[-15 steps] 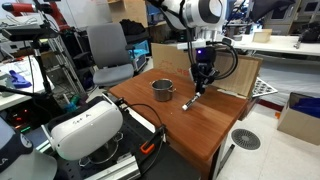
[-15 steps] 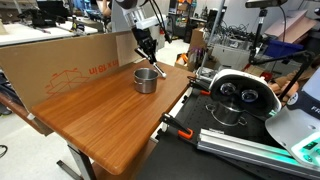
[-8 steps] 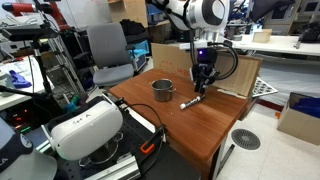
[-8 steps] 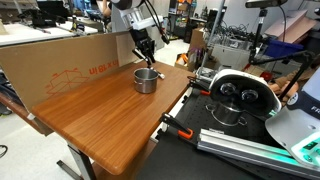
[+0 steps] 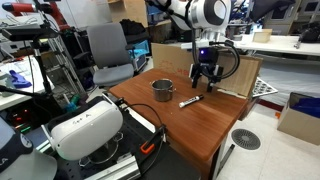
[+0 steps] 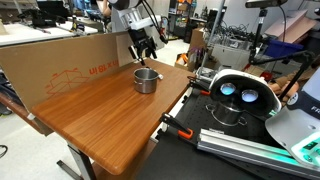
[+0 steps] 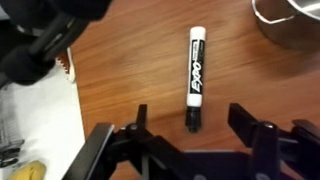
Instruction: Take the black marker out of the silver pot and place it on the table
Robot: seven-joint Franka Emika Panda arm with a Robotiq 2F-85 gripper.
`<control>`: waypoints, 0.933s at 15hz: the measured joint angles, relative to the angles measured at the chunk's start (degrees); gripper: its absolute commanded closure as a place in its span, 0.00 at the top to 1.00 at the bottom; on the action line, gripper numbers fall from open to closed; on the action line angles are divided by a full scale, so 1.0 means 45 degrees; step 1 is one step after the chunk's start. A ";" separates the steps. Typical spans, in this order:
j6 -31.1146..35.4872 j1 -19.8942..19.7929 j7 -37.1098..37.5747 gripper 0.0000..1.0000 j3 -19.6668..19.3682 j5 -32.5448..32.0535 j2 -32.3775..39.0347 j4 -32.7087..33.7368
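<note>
The black marker (image 7: 195,75), with a white printed barrel and a black cap, lies flat on the reddish-brown table (image 7: 120,80). My gripper (image 7: 192,128) hangs just above it, open. Its two fingers stand either side of the capped end without touching it. In an exterior view the marker (image 5: 190,101) rests to the right of the silver pot (image 5: 162,90), below the gripper (image 5: 205,80). From the opposite side, the gripper (image 6: 143,50) hovers behind the pot (image 6: 146,80). The pot's rim (image 7: 290,20) shows at the wrist view's top right.
A cardboard board (image 6: 70,65) stands along the table's back edge. A white headset-like device (image 5: 85,128) and cables sit at the table's end. An office chair (image 5: 108,55) stands behind. A tan panel (image 5: 240,75) leans near the gripper.
The gripper has opened and moved slightly sideways. The marker, held tilted with its tip on the table a second ago, now lies flat and free on the wood.
</note>
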 measured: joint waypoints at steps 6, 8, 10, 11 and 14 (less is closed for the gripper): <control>0.0022 0.0000 0.0005 1.00 0.0000 -0.0006 0.0032 0.0089; 0.0111 0.0001 0.0005 1.00 0.0000 -0.0006 0.0004 0.0092; 0.0347 0.0013 0.0006 1.00 0.0000 -0.0006 -0.0136 0.0073; 0.0558 0.0037 0.0006 1.00 0.0006 -0.0006 -0.0291 0.0018; 0.1228 0.0152 0.0005 1.00 0.0083 -0.0006 -0.1128 -0.0565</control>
